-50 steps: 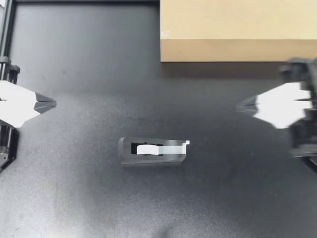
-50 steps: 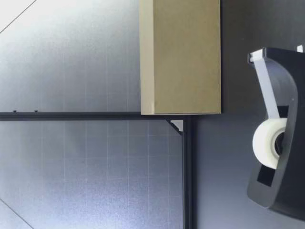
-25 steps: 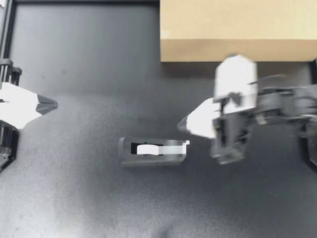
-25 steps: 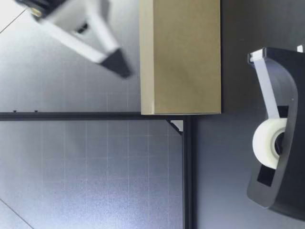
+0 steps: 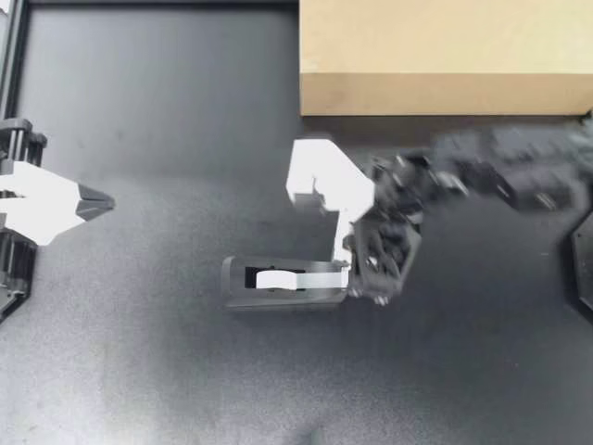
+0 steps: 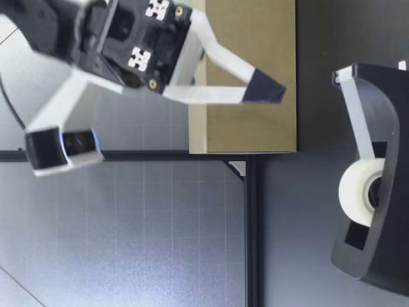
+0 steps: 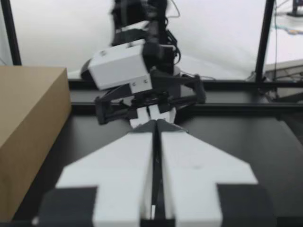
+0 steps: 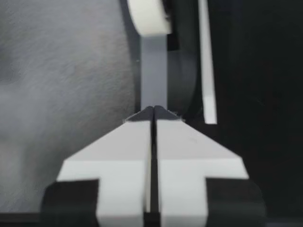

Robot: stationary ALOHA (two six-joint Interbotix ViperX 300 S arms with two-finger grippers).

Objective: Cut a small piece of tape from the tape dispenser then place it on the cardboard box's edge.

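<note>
**A:** Where's the tape dispenser (image 5: 285,284)?

**B:** Near the middle of the black table (image 5: 139,102), standing on its base. The white tape roll (image 5: 274,278) is toward my left side and the cutter end (image 6: 342,75) toward my right. A strip of tape (image 5: 320,269) runs from the roll along the top to the cutter.

**A:** And the cardboard box (image 5: 445,56)?

**B:** On the table's right half, farther from the table-height camera than the dispenser and well apart from it.

**A:** What about the right gripper (image 5: 345,263)?

**B:** Its arm extends from the right side, and the gripper points down over the cutter end. The jaws are clenched with nothing between them. In its wrist view the joined tips sit just over the strip of tape, with the roll farther ahead. From table height a gap shows between the tips and the dispenser's top, so they're apart.

**A:** And the left one?

**B:** My left gripper (image 5: 98,201) hangs at the table's left side, well apart from the dispenser, pointing toward the middle. Its jaws are clenched too, on nothing. Its wrist view looks straight across at my right arm (image 7: 124,68), with the box off to one side.
</note>
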